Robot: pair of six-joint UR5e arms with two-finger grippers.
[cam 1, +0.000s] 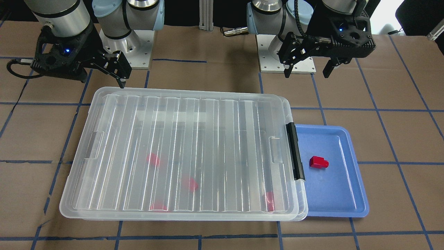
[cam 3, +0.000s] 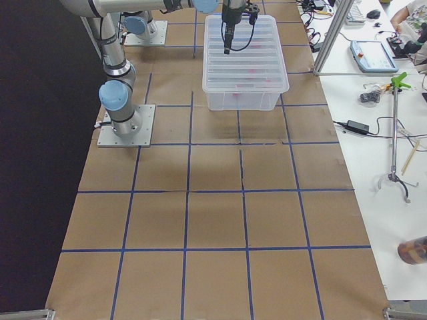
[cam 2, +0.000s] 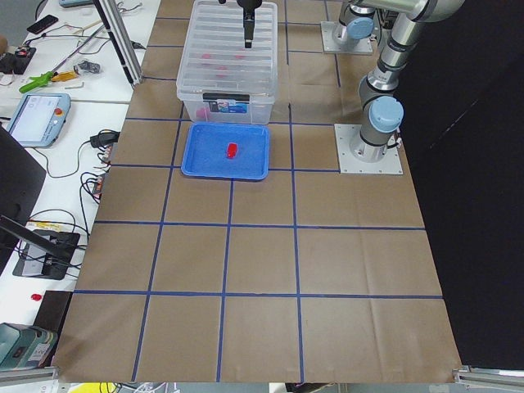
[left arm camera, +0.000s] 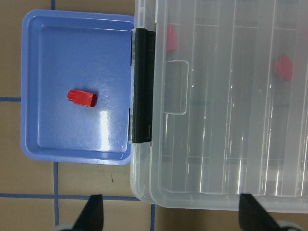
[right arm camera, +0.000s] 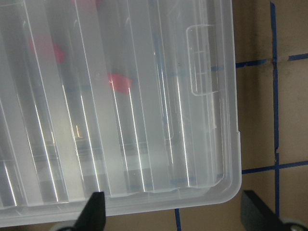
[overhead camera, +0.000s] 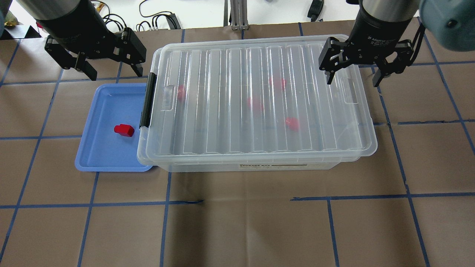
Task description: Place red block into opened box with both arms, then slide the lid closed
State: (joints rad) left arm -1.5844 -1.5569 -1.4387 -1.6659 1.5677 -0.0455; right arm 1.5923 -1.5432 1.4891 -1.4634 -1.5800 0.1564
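The clear box [overhead camera: 241,167] lies across the table with the ribbed lid [overhead camera: 259,100] on top, covering almost all of it and shifted slightly toward my right end. Several red blocks [overhead camera: 292,124] show blurred through the lid [cam 1: 187,152]. One red block [overhead camera: 124,130] lies on the blue tray [overhead camera: 96,155], also seen in the left wrist view as the red block [left arm camera: 82,97]. My left gripper [overhead camera: 111,70] hangs open and empty above the tray's far edge. My right gripper [overhead camera: 353,79] hangs open and empty over the lid's right end.
The box's black latch bar [overhead camera: 147,100] faces the blue tray [cam 1: 347,194], which touches that short side. Both arm bases [cam 1: 128,45] stand on the robot's side of the box. Brown paper with blue tape lines covers the table. Cables and tools lie on the side benches.
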